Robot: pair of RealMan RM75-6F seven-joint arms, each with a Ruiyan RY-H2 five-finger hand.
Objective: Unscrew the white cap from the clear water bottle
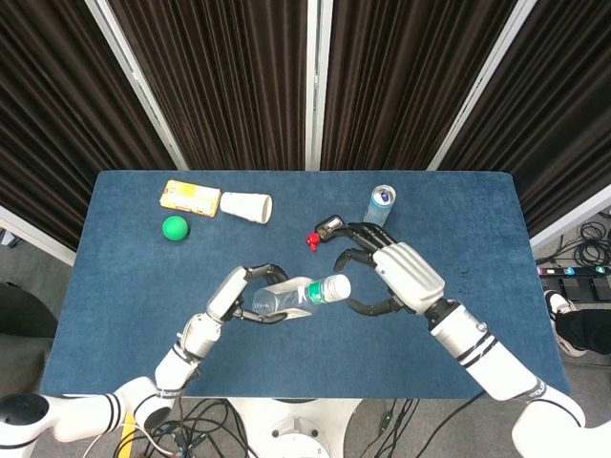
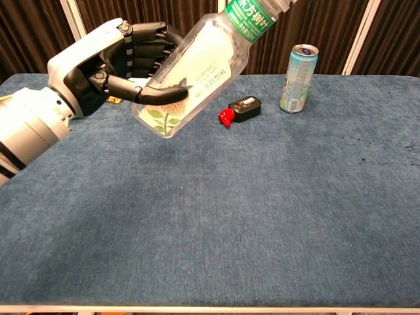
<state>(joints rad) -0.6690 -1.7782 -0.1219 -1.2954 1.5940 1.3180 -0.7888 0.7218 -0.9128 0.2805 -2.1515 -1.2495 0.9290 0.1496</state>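
My left hand (image 1: 239, 295) (image 2: 111, 65) grips the clear water bottle (image 1: 291, 298) (image 2: 197, 65) around its body and holds it tilted above the table, neck toward the right. The white cap (image 1: 338, 285) shows in the head view; in the chest view it is cut off by the top edge. My right hand (image 1: 396, 275) hovers just right of the cap with its fingers spread and curved toward it, a small gap between them and the cap. The right hand does not show in the chest view.
On the blue table (image 1: 477, 219) stand a drink can (image 1: 380, 206) (image 2: 298, 77) and a small black and red object (image 1: 326, 230) (image 2: 239, 109) behind the hands. A yellow box (image 1: 189, 197), a tipped paper cup (image 1: 246, 206) and a green ball (image 1: 175, 228) lie at the back left.
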